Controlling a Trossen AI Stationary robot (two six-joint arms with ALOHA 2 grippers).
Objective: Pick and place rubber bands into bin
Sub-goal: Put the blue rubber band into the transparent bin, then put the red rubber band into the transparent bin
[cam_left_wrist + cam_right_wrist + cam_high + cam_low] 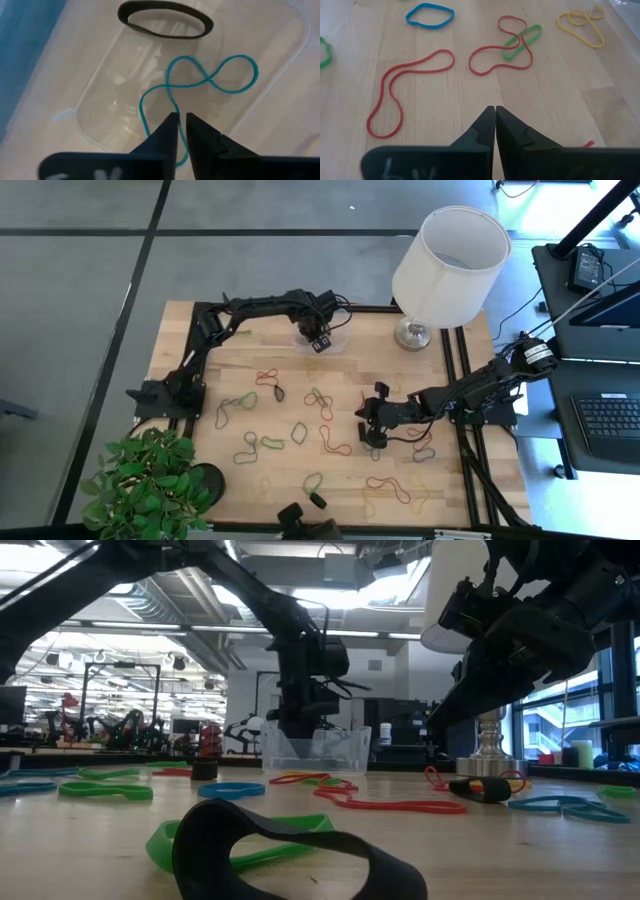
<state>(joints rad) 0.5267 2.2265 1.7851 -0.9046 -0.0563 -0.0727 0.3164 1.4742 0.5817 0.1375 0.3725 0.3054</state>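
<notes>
Left gripper [181,120] sits over the small clear plastic bin [95,95], fingers nearly pressed together on a thin teal rubber band [210,80] w/ a black loop [165,19] already inside. Risk: band clings to the tips & lifts back out. Right gripper [494,111], tips pressed together & empty, hangs low over the wooden table [445,100] near a long red band [410,87] and could scatter the loose loops.

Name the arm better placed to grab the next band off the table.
Right. Its tool hangs low over the table among loose bands, with a red band just ahead of its shut tips. The left tool is over the bin, with a blue band by its tips.
</notes>
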